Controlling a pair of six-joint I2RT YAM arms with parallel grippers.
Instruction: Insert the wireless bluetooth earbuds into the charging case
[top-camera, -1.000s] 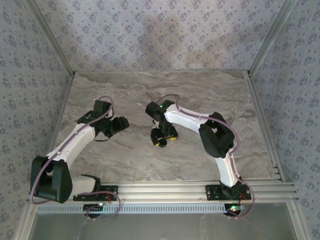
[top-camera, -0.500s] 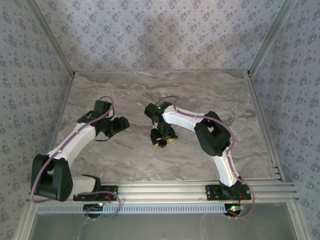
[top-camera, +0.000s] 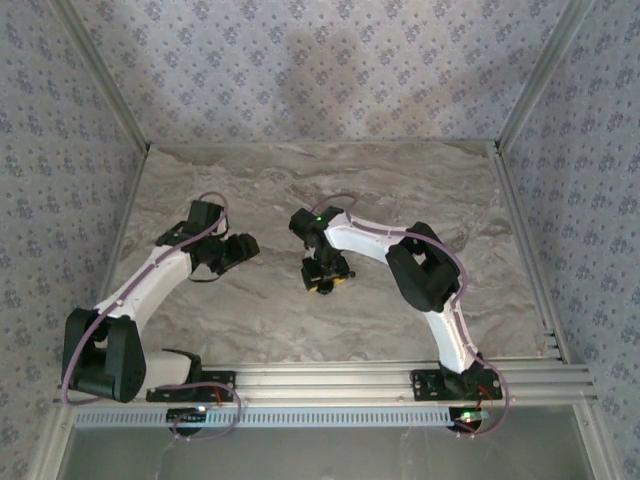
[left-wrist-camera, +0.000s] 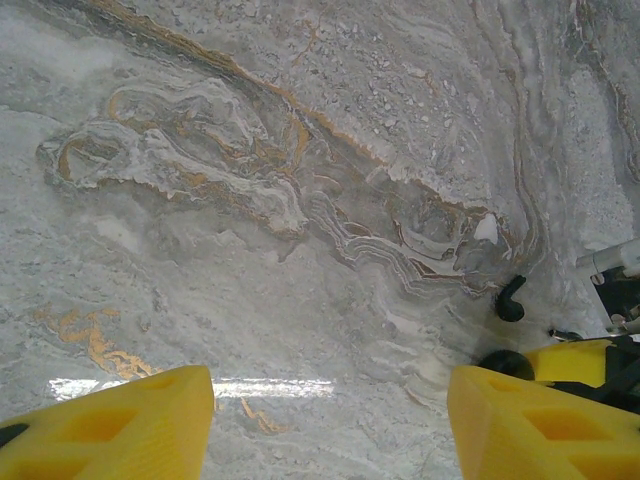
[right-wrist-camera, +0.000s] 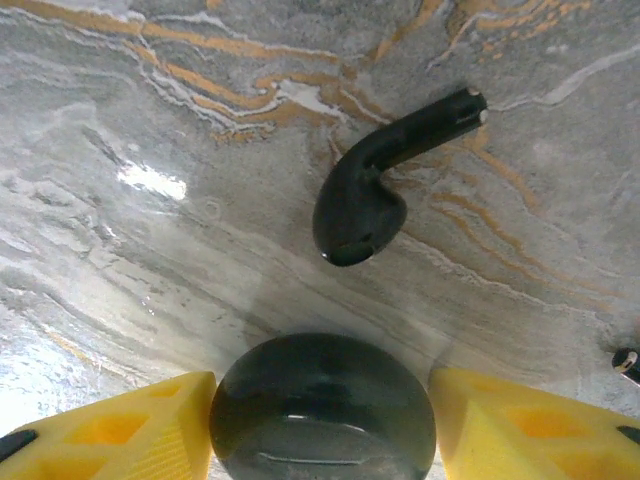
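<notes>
Drifting slightly leftward since a second ago, the right gripper (top-camera: 326, 277) is sitting low over the counter (top-camera: 420, 190), its jaws closing around the dark rounded charging case (right-wrist-camera: 322, 410). One black earbud (right-wrist-camera: 362, 205) is lying on the marble just beyond the case, apart from it. The left gripper (top-camera: 240, 248) is hovering nearby, its jaws gaping wide and holding nothing.

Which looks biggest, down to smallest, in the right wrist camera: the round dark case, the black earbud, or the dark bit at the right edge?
1. the round dark case, nearest the camera, which flatters it.
2. the black earbud.
3. the dark bit, cut off by the frame; true size unsure.
</notes>
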